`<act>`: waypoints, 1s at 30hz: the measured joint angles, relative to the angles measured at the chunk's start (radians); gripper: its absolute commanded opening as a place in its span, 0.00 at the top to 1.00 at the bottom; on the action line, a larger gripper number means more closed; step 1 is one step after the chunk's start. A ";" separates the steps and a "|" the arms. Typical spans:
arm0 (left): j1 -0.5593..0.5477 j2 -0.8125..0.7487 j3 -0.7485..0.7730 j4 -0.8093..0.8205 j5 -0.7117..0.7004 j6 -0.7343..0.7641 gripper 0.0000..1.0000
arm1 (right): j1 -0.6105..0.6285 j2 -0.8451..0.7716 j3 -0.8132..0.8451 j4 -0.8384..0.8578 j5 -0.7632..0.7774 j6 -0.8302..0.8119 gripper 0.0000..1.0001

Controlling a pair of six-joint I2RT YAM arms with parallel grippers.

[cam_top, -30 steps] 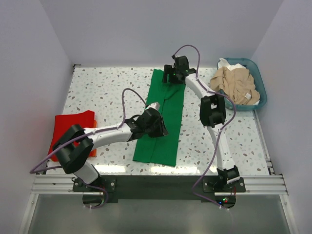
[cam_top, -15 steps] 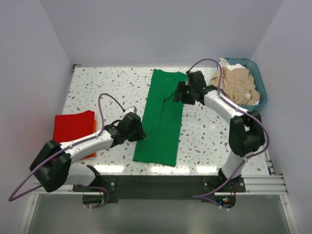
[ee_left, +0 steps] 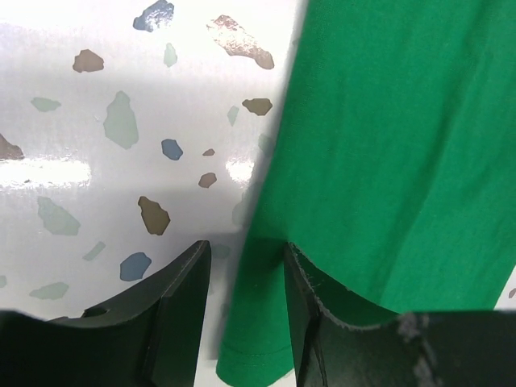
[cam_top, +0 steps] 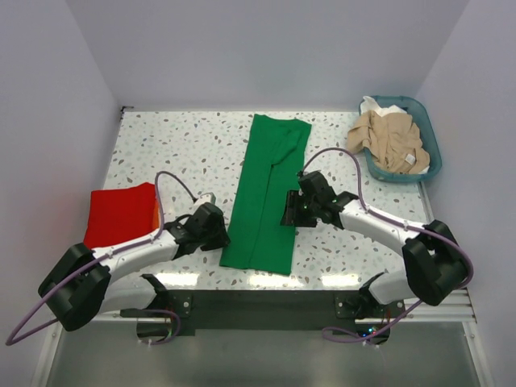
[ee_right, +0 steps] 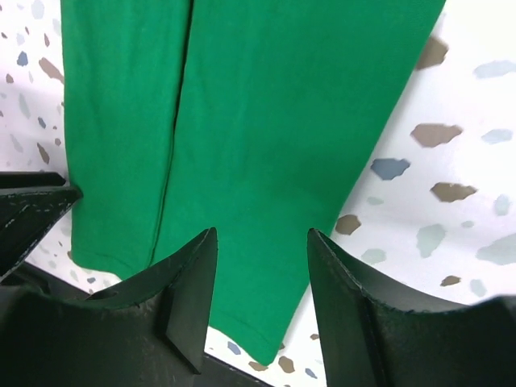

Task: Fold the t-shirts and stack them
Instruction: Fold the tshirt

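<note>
The bright green t-shirt (cam_top: 266, 193) lies folded into a long strip down the middle of the table. My left gripper (cam_top: 218, 231) is open at the strip's left edge near the hem. In the left wrist view the green shirt's (ee_left: 387, 145) edge lies between the open fingers of the left gripper (ee_left: 246, 306). My right gripper (cam_top: 293, 211) is open at the strip's right edge. In the right wrist view the gripper (ee_right: 262, 274) hovers over the green shirt's (ee_right: 266, 105) near right corner. The red t-shirt (cam_top: 121, 214) lies folded at the left. Beige (cam_top: 391, 139) and white (cam_top: 379, 106) shirts lie in the basket.
The teal plastic basket (cam_top: 431, 145) stands at the back right corner. White walls close the table on the left, back and right. The table's near edge is a metal rail (cam_top: 266, 302) with both arm bases. The left gripper's finger (ee_right: 28, 210) shows in the right wrist view.
Both arms have drawn back toward me. The right gripper came from the shirt's far end down to its near right edge. The left gripper slid off the shirt to its near left edge.
</note>
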 measured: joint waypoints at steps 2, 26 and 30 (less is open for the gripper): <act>0.000 -0.012 -0.011 0.009 0.000 -0.004 0.53 | 0.016 -0.006 -0.026 0.022 -0.002 0.020 0.50; -0.005 -0.031 -0.026 0.017 0.058 -0.005 0.53 | 0.109 0.063 -0.109 0.088 0.082 0.076 0.53; -0.020 -0.036 -0.033 0.025 0.087 -0.002 0.53 | 0.061 0.024 -0.145 0.095 0.075 0.075 0.53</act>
